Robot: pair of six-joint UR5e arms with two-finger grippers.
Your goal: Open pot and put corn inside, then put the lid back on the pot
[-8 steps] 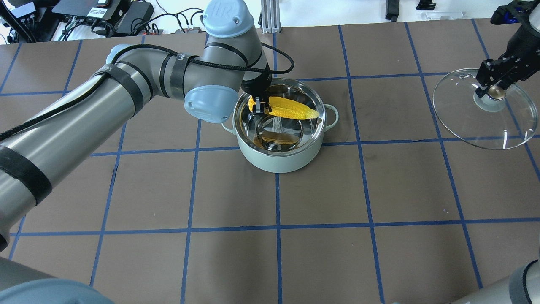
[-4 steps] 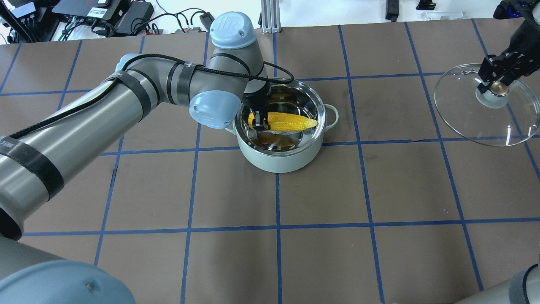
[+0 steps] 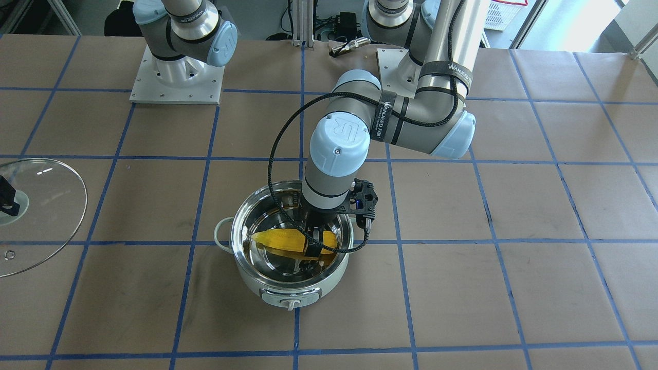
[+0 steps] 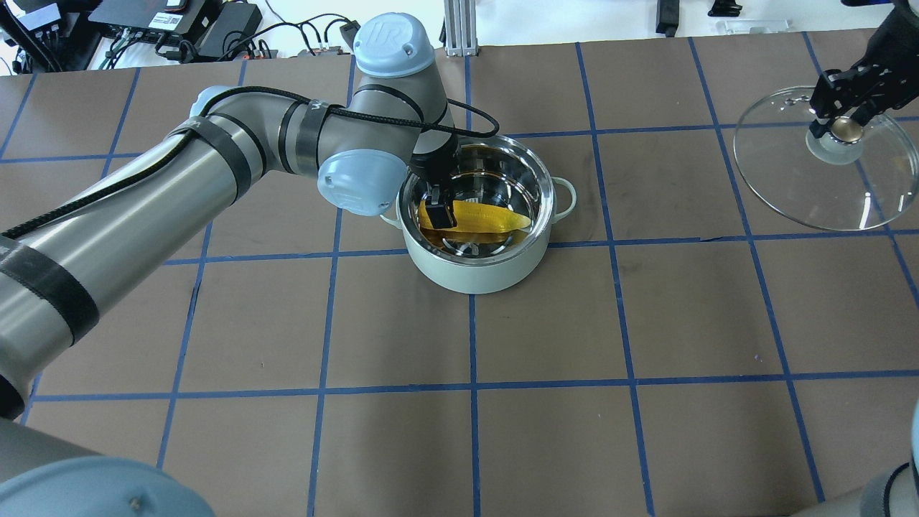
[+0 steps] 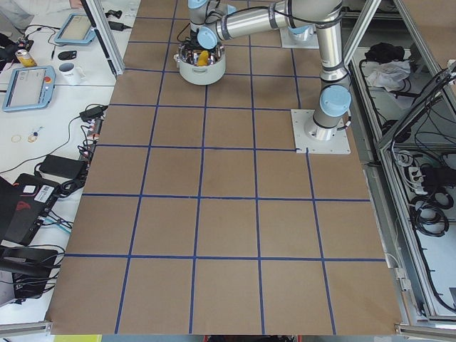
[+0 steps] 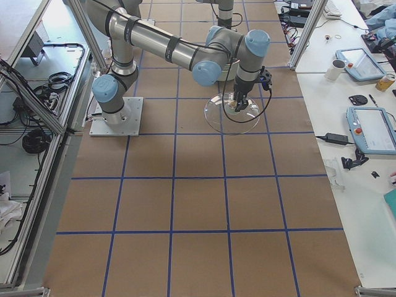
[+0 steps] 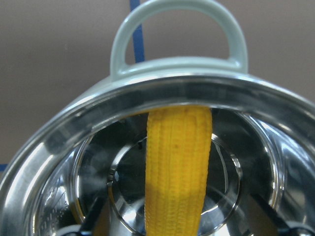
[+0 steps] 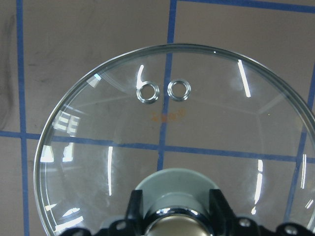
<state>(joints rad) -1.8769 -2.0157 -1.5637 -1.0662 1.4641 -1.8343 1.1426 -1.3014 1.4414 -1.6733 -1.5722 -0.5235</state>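
Observation:
The pale mint pot (image 4: 475,276) stands open mid-table, also in the front view (image 3: 288,295). My left gripper (image 4: 439,212) is down inside it, open around the thick end of the yellow corn (image 4: 488,216), which lies across the steel interior (image 3: 277,240); the left wrist view shows the corn (image 7: 178,162) running toward the far handle. My right gripper (image 4: 840,123) is shut on the knob of the glass lid (image 4: 790,179), held tilted off at the far right; the lid (image 8: 98,147) fills the right wrist view.
Brown mat with a blue tape grid covers the table. Cables and electronics (image 4: 172,25) lie beyond the far edge. The arm bases (image 3: 175,77) stand on the robot's side. The lid (image 3: 46,205) sits at the left edge of the front view.
My left gripper has opened to release the corn in the pot. My right gripper has lifted the lid slightly.

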